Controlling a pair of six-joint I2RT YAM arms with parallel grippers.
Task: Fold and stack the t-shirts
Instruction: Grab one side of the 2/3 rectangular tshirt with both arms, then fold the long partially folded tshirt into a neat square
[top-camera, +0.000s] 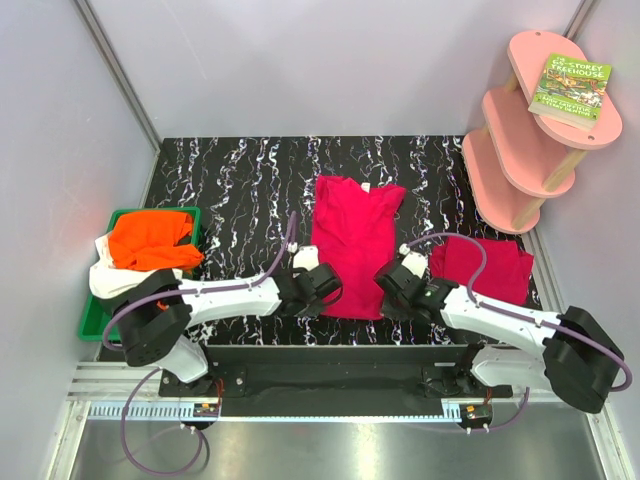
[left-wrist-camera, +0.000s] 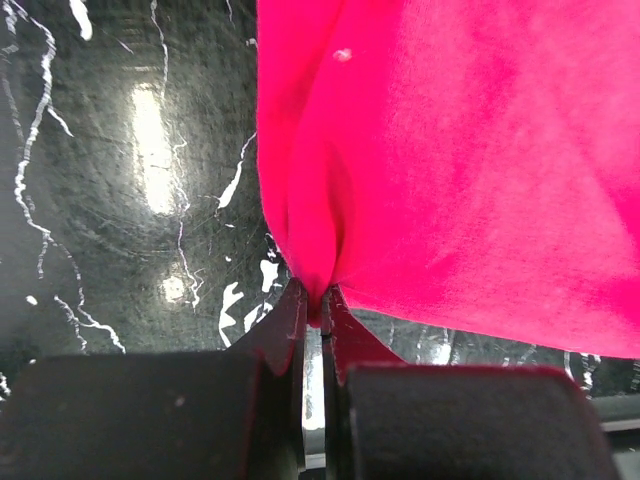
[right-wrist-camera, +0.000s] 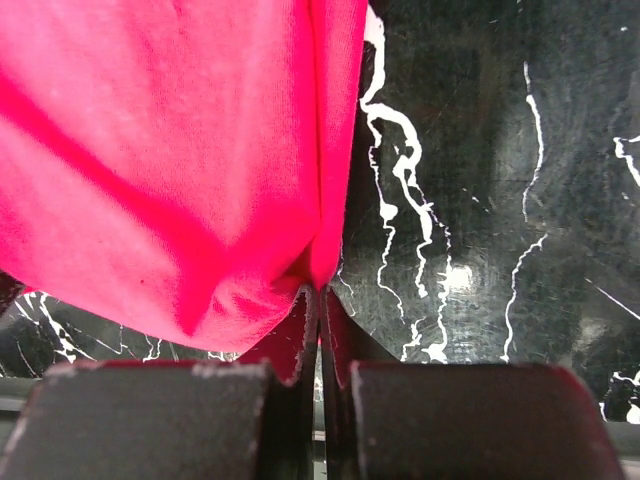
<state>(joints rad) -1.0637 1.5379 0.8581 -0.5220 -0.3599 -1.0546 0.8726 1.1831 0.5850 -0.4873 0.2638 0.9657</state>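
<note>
The left arm (top-camera: 215, 297) reached from its base at the near left toward the centre, lying low and almost level, with the wrist angled inward. The left gripper (left-wrist-camera: 314, 300) had its jaws pressed together on a bunched near corner of the crimson-pink t-shirt (left-wrist-camera: 450, 170). The right arm (top-camera: 500, 318) mirrored this, stretching leftward from its own base. The right gripper (right-wrist-camera: 320, 295) was likewise clamped, pinching the shirt's other near corner between its dark fingers (right-wrist-camera: 290, 345).
</note>
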